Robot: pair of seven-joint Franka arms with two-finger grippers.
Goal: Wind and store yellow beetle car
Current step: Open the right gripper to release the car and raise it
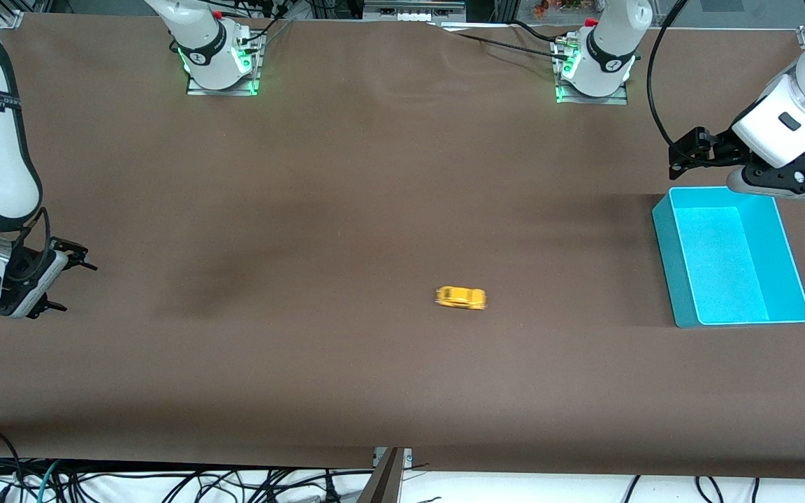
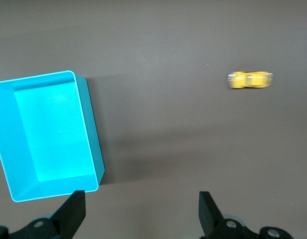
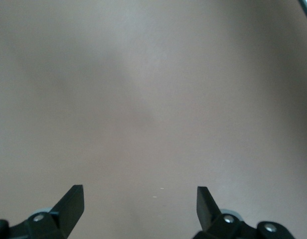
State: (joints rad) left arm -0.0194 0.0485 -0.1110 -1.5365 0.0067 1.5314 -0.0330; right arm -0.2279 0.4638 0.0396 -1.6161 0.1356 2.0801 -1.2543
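The yellow beetle car (image 1: 461, 297) is a tiny bright-yellow toy with a rounded body, resting on its wheels on the brown table (image 1: 305, 209). It lies lengthwise along the table, roughly midway between the two long edges, somewhat toward the left arm's end. It looks slightly smeared in both the front and left wrist views. Nothing touches it.

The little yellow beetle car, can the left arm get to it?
Probably yes. The little yellow beetle car sits alone on the brown table, and the open left gripper hangs by the cyan plastic bin with nothing between.
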